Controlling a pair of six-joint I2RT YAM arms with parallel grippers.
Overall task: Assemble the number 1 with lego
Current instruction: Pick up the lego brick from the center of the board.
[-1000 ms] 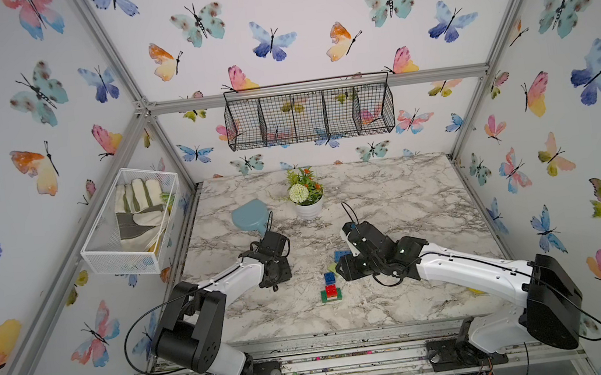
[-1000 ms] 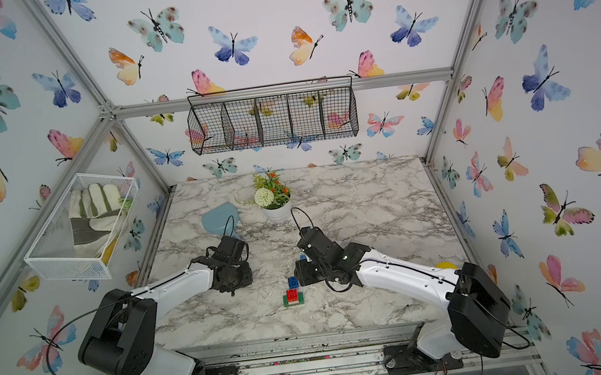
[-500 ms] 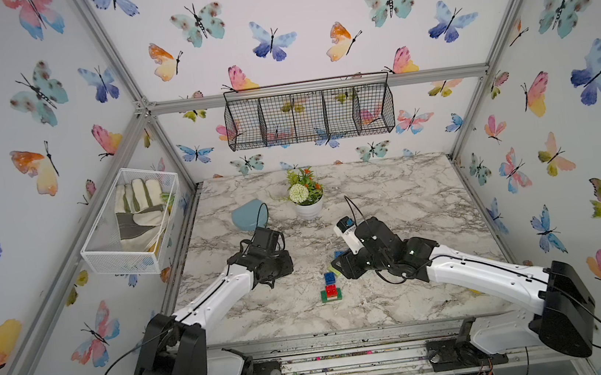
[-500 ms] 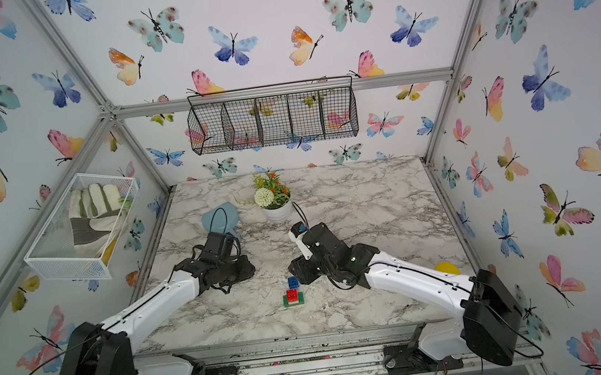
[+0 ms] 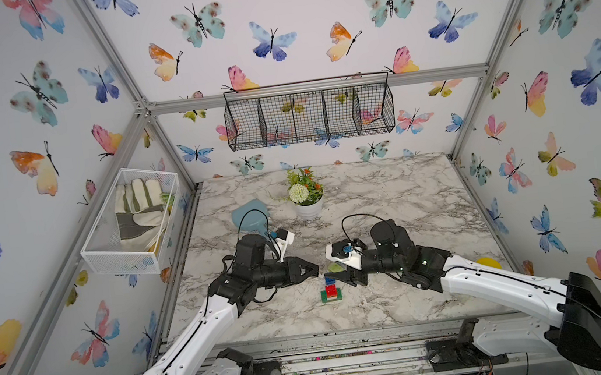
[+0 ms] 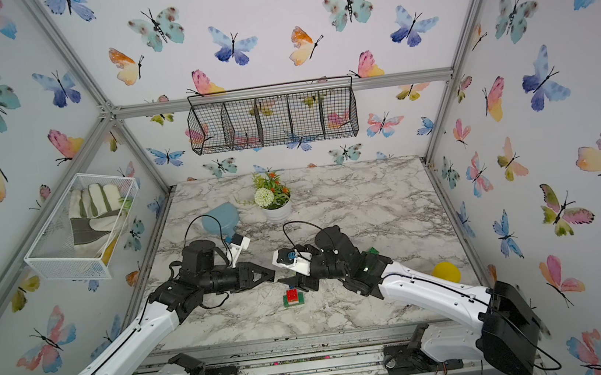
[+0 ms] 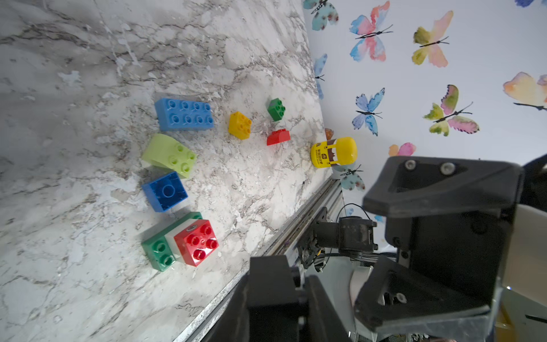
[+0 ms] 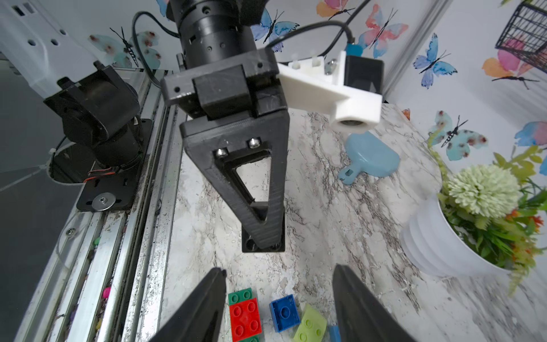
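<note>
state: right gripper (image 8: 278, 268) is seen spread wide, empty, bottom centre | left gripper (image 8: 263, 237) is pressed closed, mid-frame | red-on-green studded plastic brick stack (image 8: 245, 318) is set beside blue square plastic brick (image 8: 284, 312), bottom centre | risk: stack may be knocked by a descending jaw

Both arms reach in from bench front edge, forearms low, tips nearly meeting. Left gripper (image 5: 312, 270) clamped on black brick (image 8: 263, 245). Right gripper (image 8: 278, 268) spread wide, holding nothing.

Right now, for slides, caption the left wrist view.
Red-topped brick stack beside loose lego bricks on marble table, yellow jar beyond.
</note>
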